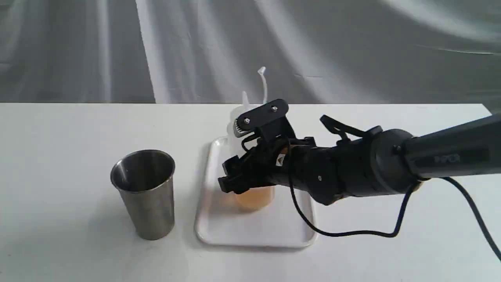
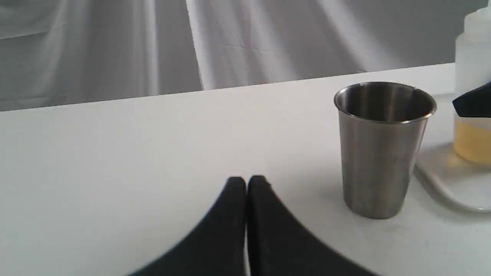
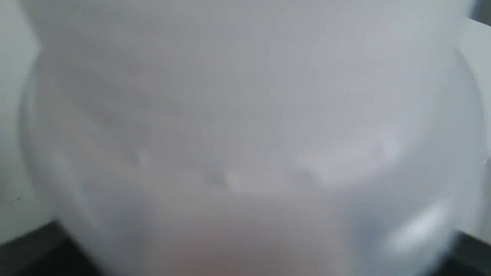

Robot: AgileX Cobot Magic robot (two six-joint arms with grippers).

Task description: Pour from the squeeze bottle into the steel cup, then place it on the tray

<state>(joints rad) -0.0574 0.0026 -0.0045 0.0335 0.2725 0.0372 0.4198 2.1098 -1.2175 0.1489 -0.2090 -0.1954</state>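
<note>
The right gripper (image 1: 231, 156) sits around the bottle (image 1: 253, 197) at mid-frame, but I cannot tell whether it squeezes or merely flanks it. The bottle stands upright on the tray (image 1: 254, 237). If this is the release, open fully and back straight out. The cup (image 1: 145, 192) stands apart at lower left. The left gripper (image 2: 246, 183) is closed and empty.

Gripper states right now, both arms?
Left gripper: closed, empty.
Right gripper: astride the translucent whitish plastic squeeze bottle standing on the flat white tray; clamped or loose cannot be told.
</note>
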